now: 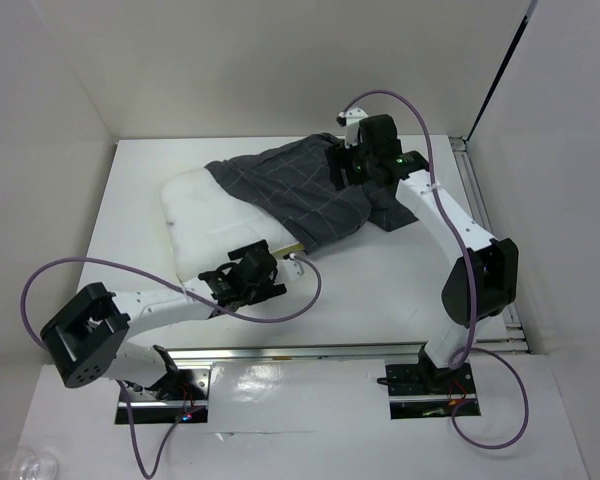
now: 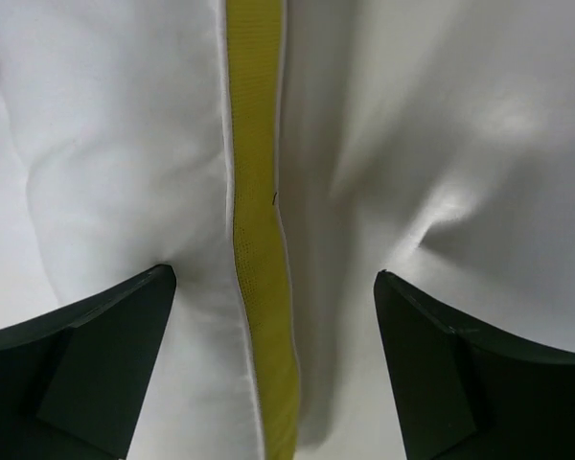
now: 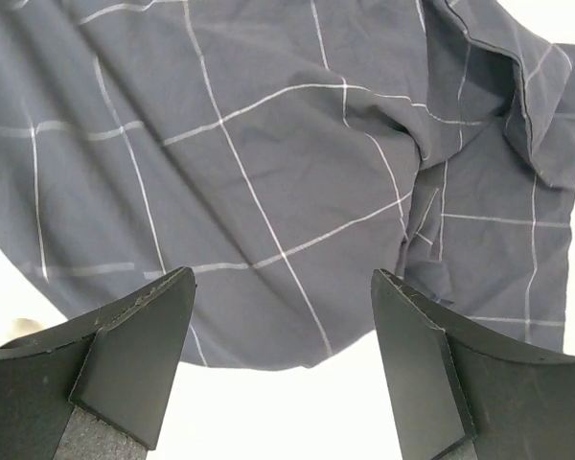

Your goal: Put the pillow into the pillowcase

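Starting at the near edge of the table (image 1: 380, 290): the left gripper (image 2: 273, 278) sits right at the near side of the pillow (image 1: 205, 215), jaws spread wide and holding nothing. Its wrist view shows the yellow band (image 2: 259, 240) running straight up between the two fingers, with white padding on either side. The pillow itself lies left of centre, angled toward the far edge, and its right part is under the pillowcase (image 1: 305, 195). The case is a wrinkly heap spreading from the middle of the table toward the far right corner. Can't honestly tell whether that end of the pillow is already inside the opening or the fabric is just draped over it. The far-left half is definitely bare, so the stuffing is only partway at best. Farthest back, the right gripper (image 3: 283, 278) hovers over the far-right end of the case, jaws also wide apart, nothing pinched, checked cloth lying loose below the fingers. My read is we're at the grab-both-ends stage. Next I'd expect the left to close on the pillow's seam and shove it toward the far right corner, while the right pinches a single layer of cloth and pulls it over. It's floppy stuff, so grabbing both layers would shut the mouth.
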`<state>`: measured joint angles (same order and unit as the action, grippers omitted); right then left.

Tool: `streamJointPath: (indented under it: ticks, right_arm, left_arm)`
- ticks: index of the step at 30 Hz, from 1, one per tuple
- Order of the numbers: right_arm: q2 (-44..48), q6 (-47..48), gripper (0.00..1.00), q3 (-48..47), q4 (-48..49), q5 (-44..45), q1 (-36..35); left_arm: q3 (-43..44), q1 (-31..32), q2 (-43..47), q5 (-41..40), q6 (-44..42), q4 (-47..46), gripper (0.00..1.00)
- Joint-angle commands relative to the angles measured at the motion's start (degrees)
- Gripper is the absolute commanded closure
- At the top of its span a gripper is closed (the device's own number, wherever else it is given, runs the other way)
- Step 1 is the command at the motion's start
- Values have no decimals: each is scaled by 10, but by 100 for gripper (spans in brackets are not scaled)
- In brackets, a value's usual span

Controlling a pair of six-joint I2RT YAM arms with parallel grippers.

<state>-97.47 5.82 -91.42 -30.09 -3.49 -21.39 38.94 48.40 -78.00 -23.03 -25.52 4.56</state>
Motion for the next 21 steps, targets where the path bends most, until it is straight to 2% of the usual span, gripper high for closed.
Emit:
streamJointPath:
  ticks: [1, 5, 13, 14, 15, 19, 20, 21]
  right_arm:
    - [31, 2, 18, 7, 4, 0, -1]
    - [25, 2, 18, 7, 4, 0, -1]
    - [20, 2, 20, 2, 4, -6, -1]
    - [20, 2, 20, 2, 4, -6, -1]
    - [20, 8, 20, 2, 4, -6, -1]
    - [20, 8, 22, 2, 4, -6, -1]
    - [20, 13, 25, 2, 4, -6, -1]
    - [20, 13, 29, 2, 4, -6, -1]
  left_arm:
    - [-18, -2, -3, -126, -45, -136, 0]
    - [-13, 3, -56, -160, -10, -119, 0]
    - [6, -3, -145, -155, 27, -126, 0]
    - [15, -3, -152, -144, 32, -126, 6]
    - [27, -10, -165, -132, 32, -120, 24]
    - [66, -24, -186, -99, 38, -95, 81]
    - [77, -34, -191, -93, 38, -86, 100]
    - [90, -40, -191, -79, 38, -75, 100]
